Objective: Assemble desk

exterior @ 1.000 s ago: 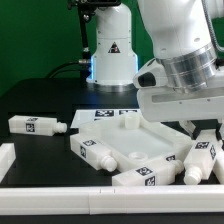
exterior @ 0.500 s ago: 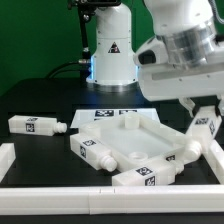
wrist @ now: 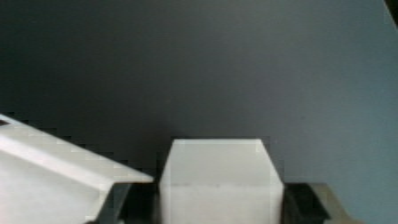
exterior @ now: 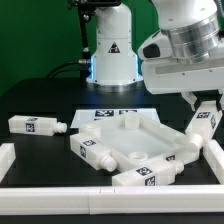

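The white rimmed tabletop panel point(exterior: 130, 140) lies flat on the black table. My gripper point(exterior: 203, 118) is shut on a white tagged leg point(exterior: 199, 124) and holds it lifted above the panel's right edge in the exterior view. In the wrist view the held leg point(wrist: 221, 178) fills the gap between my two dark fingers point(wrist: 128, 203). A second leg point(exterior: 36, 126) lies at the exterior view's left. A third leg point(exterior: 94, 153) lies against the panel's left corner. A fourth leg point(exterior: 145, 175) lies along the panel's front edge.
The long white border rail point(exterior: 100, 200) runs along the front and turns back at both ends. The marker board point(exterior: 112, 114) lies behind the panel. The robot base point(exterior: 110, 55) stands at the back. A white edge point(wrist: 54, 150) shows in the wrist view.
My gripper has risen with the leg, lifting it from beside the panel's front right corner up and slightly back, clear of the table.
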You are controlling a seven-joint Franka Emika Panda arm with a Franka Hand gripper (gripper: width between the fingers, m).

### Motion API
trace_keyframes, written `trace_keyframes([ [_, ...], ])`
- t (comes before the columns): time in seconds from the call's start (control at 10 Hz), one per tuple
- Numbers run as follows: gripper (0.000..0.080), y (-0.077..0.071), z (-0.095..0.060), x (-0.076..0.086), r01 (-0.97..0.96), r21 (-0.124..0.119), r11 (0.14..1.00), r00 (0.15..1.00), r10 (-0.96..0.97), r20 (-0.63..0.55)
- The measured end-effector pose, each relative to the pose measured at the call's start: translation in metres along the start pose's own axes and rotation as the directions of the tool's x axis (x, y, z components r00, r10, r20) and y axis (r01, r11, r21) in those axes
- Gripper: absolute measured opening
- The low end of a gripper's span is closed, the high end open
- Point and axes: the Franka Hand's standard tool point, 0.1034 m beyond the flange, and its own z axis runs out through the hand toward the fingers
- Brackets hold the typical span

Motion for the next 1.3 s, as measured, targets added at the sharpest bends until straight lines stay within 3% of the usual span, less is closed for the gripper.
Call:
trace_keyframes([
  [0.1, 0.0284, 0.006, -0.004, -0.017, 0.056, 0.0, 0.998, 0.998, -0.056, -0.003],
  [0.3, 0.0284, 0.018, -0.014, -0.05, 0.1, -0.022, 0.995, 0.994, -0.1, -0.039],
  [0.7, 0.0284, 0.021, -0.01, -0.051, 0.09, -0.027, 0.996, 0.994, -0.091, -0.052],
  [0.8, 0.0284, 0.027, -0.007, -0.054, 0.185, -0.037, 0.982, 0.981, -0.187, -0.043],
  [1.1, 0.0284, 0.063, 0.009, -0.081, 0.468, -0.094, 0.879, 0.884, -0.467, 0.032],
  [1.3, 0.0284, 0.066, 0.011, -0.08, 0.456, -0.095, 0.885, 0.89, -0.456, 0.029],
])
